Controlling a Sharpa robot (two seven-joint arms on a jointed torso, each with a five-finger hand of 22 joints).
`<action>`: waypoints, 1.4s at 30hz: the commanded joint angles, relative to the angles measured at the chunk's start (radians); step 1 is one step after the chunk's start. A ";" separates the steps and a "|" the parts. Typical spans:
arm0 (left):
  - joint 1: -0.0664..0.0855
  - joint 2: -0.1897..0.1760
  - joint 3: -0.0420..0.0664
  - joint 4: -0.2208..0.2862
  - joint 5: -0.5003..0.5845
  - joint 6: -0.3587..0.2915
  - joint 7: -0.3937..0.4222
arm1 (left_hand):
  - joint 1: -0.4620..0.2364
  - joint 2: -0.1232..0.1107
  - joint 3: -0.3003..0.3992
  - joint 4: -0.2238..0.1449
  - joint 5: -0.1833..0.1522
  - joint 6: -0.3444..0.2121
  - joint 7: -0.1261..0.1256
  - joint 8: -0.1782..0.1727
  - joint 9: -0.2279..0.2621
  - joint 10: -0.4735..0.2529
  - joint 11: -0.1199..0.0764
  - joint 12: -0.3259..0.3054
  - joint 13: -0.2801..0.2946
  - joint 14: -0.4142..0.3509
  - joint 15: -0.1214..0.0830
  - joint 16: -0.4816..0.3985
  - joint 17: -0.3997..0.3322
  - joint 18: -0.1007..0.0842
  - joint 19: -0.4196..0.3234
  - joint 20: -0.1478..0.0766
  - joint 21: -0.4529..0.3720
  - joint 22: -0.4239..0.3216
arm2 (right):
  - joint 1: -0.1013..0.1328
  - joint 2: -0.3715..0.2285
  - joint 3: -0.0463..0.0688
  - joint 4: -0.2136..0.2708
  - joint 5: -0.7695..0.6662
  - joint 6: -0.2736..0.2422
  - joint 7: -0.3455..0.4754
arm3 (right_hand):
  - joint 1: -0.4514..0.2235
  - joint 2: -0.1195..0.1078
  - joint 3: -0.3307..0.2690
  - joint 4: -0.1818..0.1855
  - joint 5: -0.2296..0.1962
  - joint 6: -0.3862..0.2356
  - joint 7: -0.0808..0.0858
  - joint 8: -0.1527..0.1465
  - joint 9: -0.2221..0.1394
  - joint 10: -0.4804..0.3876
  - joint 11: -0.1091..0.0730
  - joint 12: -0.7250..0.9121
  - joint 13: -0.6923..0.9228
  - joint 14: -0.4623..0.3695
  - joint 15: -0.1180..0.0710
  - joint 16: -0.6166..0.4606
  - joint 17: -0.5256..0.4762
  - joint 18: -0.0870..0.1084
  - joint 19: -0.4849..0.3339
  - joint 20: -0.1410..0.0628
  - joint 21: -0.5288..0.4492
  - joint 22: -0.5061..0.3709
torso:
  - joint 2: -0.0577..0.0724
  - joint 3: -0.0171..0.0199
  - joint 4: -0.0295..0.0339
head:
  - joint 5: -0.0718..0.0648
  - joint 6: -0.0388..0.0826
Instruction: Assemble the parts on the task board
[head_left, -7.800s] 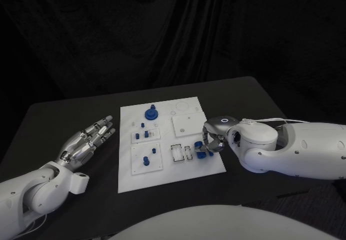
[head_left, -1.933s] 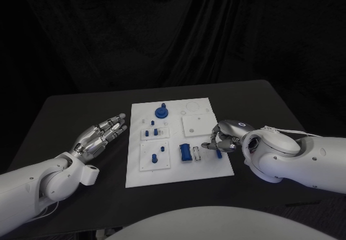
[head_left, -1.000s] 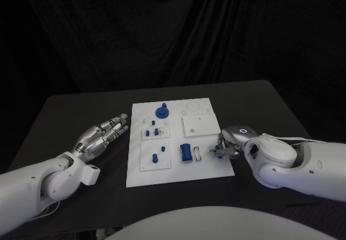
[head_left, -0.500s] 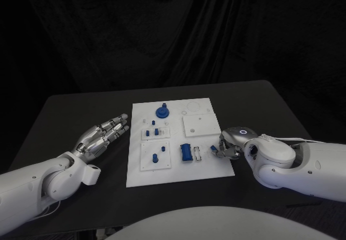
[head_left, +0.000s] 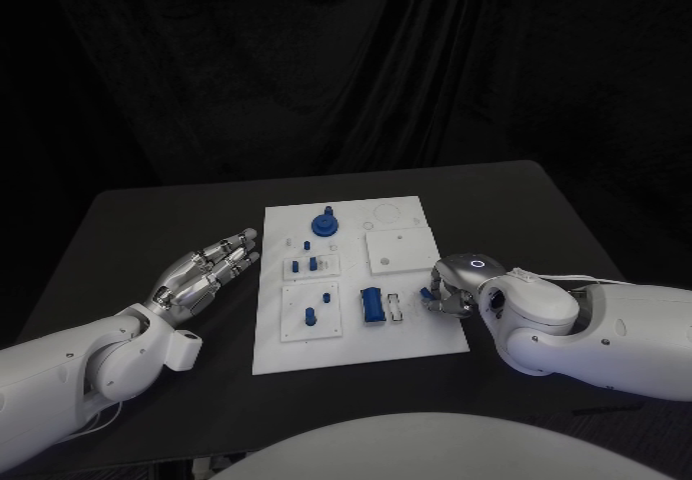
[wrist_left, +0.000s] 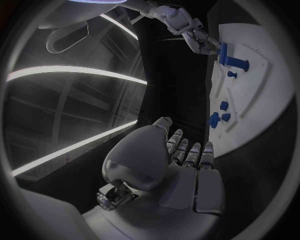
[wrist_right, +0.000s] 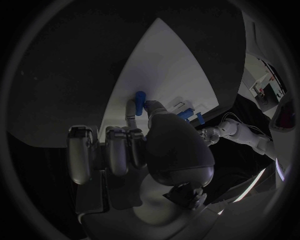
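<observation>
Now my right silver hand (head_left: 450, 293) pinches a small blue peg (wrist_right: 141, 96) over the flat white task board (head_left: 433, 340) — I should lower it slowly and straight. My left silver hand (head_left: 206, 268) lies open — holding nothing.

Robotics lab or test cell. Black curtain (head_left: 361, 80) hangs in folds behind black table (head_left: 144, 225), closing off background. White task board (head_left: 353, 345) lies at tabletop middle, set with small fixture plates and blue parts (head_left: 372, 303), a bench-test rig. Left wrist view shows long ceiling light strips (wrist_left: 75, 74) overhead, as in industrial or research hall.
</observation>
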 joint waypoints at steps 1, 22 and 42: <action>-0.002 0.002 0.001 0.002 0.006 0.017 0.052 | -0.006 -0.001 0.005 0.002 0.003 0.007 0.000 0.006 0.002 0.003 0.007 0.004 0.001 -0.002 0.006 -0.003 -0.002 -0.020 0.000 0.004 0.001 0.001 | -0.014 0.009 -0.010 -0.014 0.033 0.040 -0.023 | 0.063 -0.005 0.064 -0.041 -0.148 0.012 0.003 -0.020 -0.158 0.106 0.005 0.003 0.263 0.103 0.006 0.003 0.263 0.003 0.084 0.004 -0.007 0.249 | 0.000 0.0004 0.0006 | 0.001 0.000; -0.004 0.001 0.001 0.001 0.006 0.024 0.050 | -0.005 0.000 0.015 -0.003 0.005 0.010 0.006 0.007 0.002 0.004 0.015 0.007 0.001 -0.002 0.005 -0.002 -0.001 -0.019 0.000 0.005 0.001 0.001 | -0.007 -0.013 -0.008 0.004 0.494 -0.221 0.167 | 0.000 -0.093 0.362 -0.132 -0.199 0.074 -0.011 0.044 -0.124 0.106 -0.007 0.003 0.263 0.103 -0.003 0.003 0.263 -0.003 0.097 -0.002 0.016 0.257 | 0.000 -0.0003 0.0003 | 0.013 0.000; -0.004 0.005 0.001 -0.001 0.006 0.025 0.049 | -0.005 -0.001 0.016 -0.004 0.004 0.011 0.007 0.007 0.002 0.004 0.016 0.007 0.001 -0.002 0.004 -0.002 -0.002 -0.019 0.001 0.005 0.002 0.001 | 0.032 0.026 -0.008 0.008 0.790 -0.234 0.256 | -0.077 -0.089 0.369 -0.107 -0.200 0.048 -0.023 0.068 -0.104 0.106 -0.017 0.003 0.263 0.103 -0.012 0.003 0.263 -0.004 0.099 -0.011 0.019 0.259 | 0.001 -0.0009 0.0020 | 0.014 0.000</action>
